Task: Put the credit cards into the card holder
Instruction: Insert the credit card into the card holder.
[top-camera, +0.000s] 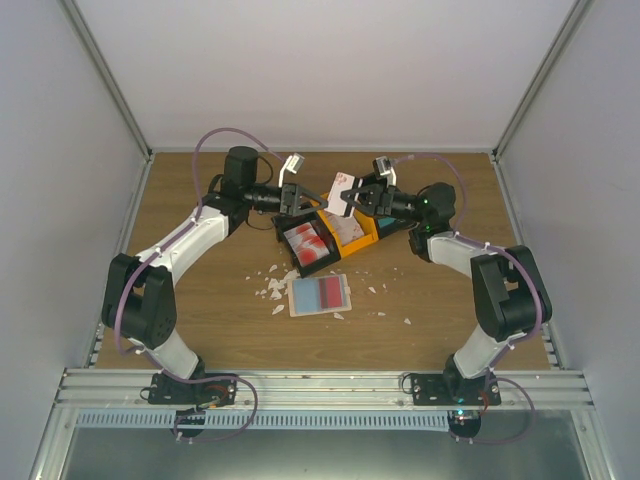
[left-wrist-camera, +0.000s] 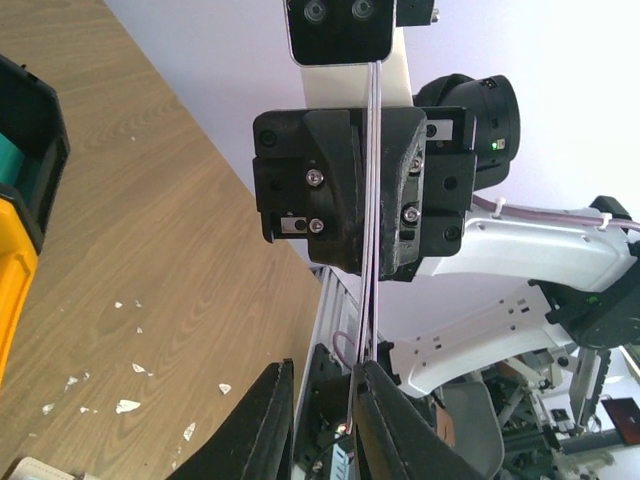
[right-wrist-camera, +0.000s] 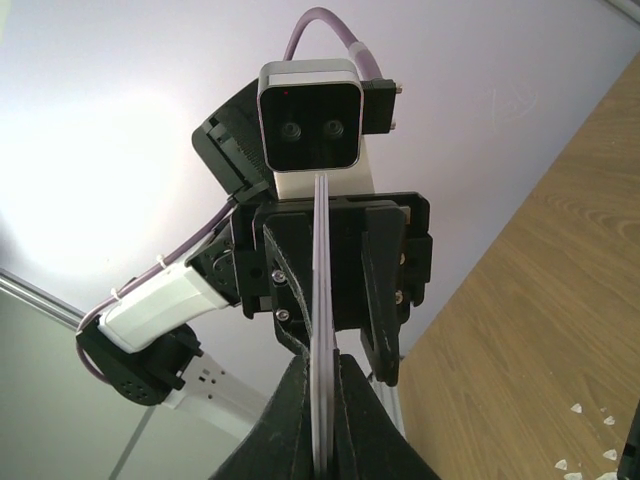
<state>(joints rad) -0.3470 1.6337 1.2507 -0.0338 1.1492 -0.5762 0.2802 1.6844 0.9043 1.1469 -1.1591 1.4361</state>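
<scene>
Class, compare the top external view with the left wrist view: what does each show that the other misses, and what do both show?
Only top external: a teal-and-red card flat on the table, and red-and-white cards inside the black bin. Only left wrist: the layered edge of the thin pale piece, seen end-on. Both: the right gripper shut on that piece, the black bin, the orange bin and white scraps.

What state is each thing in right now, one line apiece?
left gripper: open, straddling the thin flat item.
right gripper: shut on the thin flat item.
thin flat item: held off the table, seen edge-on; card or holder unclear.
black bin: holds red-and-white cards.
teal-and-red cards: flat on the table.
</scene>
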